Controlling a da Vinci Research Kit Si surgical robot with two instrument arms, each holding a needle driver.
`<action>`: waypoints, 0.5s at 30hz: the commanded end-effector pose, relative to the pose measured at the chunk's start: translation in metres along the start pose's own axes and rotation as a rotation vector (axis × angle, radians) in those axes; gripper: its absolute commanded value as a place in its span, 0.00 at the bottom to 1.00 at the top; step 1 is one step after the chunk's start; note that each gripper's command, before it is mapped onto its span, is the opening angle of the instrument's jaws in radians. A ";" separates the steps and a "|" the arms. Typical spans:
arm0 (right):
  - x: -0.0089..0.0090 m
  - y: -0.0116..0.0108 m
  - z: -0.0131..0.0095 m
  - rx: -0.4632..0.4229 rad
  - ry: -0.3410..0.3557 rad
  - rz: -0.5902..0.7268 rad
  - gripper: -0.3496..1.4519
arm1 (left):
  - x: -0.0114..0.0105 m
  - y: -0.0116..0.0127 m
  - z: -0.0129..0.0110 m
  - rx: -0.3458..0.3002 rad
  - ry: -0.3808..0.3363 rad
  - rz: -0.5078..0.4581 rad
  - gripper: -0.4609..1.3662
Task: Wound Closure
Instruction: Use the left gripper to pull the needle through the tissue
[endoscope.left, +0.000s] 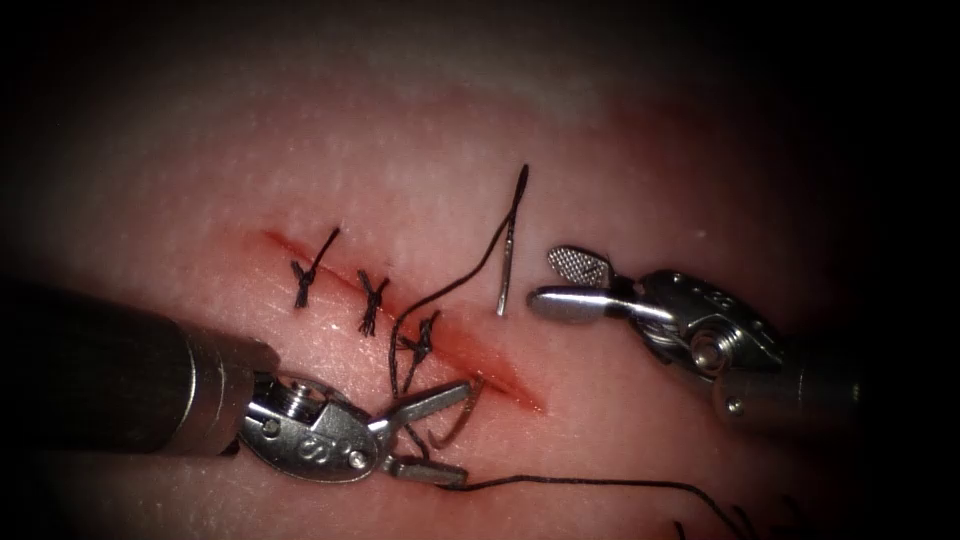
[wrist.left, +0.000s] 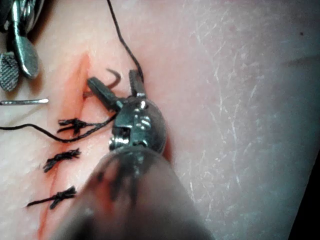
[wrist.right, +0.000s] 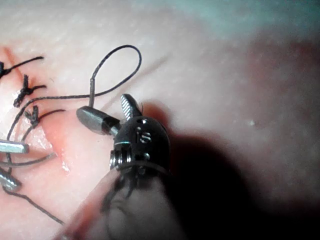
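With three knots (endoscope.left: 370, 300) tied along cut (endoscope.left: 500, 375): needle (endoscope.left: 508, 262) emerging below it, unheld; right tool (endoscope.left: 560, 283) wide beside it; left tool (endoscope.left: 445, 435) wide, empty. Next calls for grasping needle.

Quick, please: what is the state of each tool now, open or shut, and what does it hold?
Left tool: jaws open around the needle tip, not holding it.
Right tool: jaws open, holding nothing.
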 end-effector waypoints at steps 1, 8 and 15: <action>-0.0001 0.0000 0.0000 -0.001 0.000 0.000 0.66 | 0.0000 -0.0003 0.0001 -0.013 0.009 -0.027 0.15; -0.0008 -0.0004 -0.0003 0.001 0.002 -0.004 0.62 | 0.0003 -0.0012 0.0000 -0.136 0.119 -0.143 0.06; -0.0013 -0.0011 -0.0007 0.046 -0.019 -0.004 0.66 | 0.0018 -0.0016 -0.0006 -0.246 0.190 -0.329 0.06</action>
